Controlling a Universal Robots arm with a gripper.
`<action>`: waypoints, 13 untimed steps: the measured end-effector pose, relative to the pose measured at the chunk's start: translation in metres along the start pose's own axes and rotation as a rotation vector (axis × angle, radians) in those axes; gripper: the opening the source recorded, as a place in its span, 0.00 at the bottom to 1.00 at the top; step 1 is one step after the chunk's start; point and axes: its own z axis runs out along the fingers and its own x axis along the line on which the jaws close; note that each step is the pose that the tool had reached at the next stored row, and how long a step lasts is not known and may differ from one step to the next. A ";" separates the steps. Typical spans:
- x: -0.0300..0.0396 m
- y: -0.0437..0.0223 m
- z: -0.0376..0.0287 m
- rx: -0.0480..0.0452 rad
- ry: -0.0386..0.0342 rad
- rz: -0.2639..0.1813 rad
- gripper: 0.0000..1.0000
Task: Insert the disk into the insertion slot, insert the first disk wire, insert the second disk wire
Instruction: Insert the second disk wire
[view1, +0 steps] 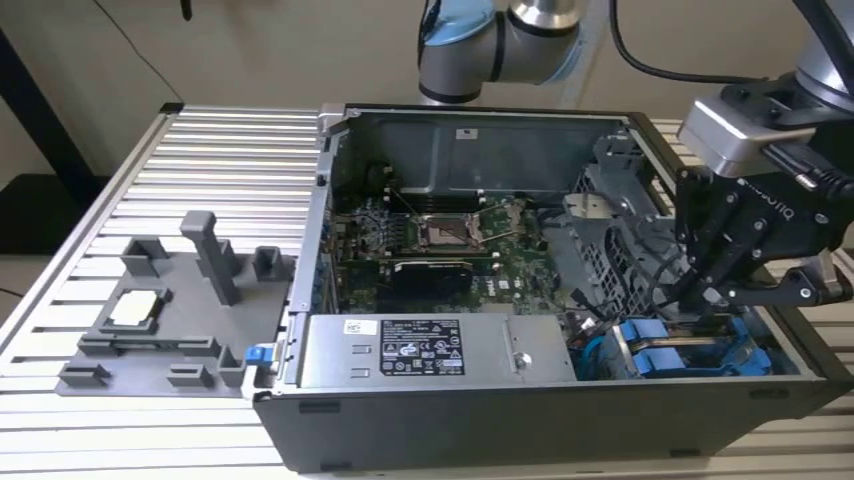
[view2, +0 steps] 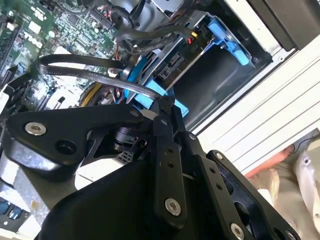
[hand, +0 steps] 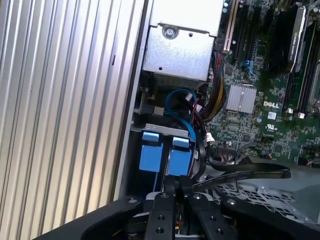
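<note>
Fingers closed to a narrow pinch, the gripper (hand: 176, 186) hangs just above the blue-framed disk (hand: 179, 156) seated in the insertion slot (view1: 747, 352); whether it grips the black wire (hand: 250, 175) beside it I cannot tell. Squaring the connector before pressing looks wise.

The exterior view looks down from high on the open computer case (view1: 561, 270). Both wrist views sit close, sharing the blue carriers (hand: 165, 155) (view2: 150, 90).

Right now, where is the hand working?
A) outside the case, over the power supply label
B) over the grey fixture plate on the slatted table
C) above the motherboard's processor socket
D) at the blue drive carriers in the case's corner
D: in the exterior view the hand reaches down just above the blue drive carriers at the exterior view's right end of the case.
</note>
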 end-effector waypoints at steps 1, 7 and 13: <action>0.0001 0.0000 0.0002 0.0007 -0.0046 0.004 0.16; 0.0012 0.0002 0.0014 0.0057 -0.0362 0.029 0.16; 0.0074 -0.0030 0.0026 -0.0001 -0.0471 0.034 0.16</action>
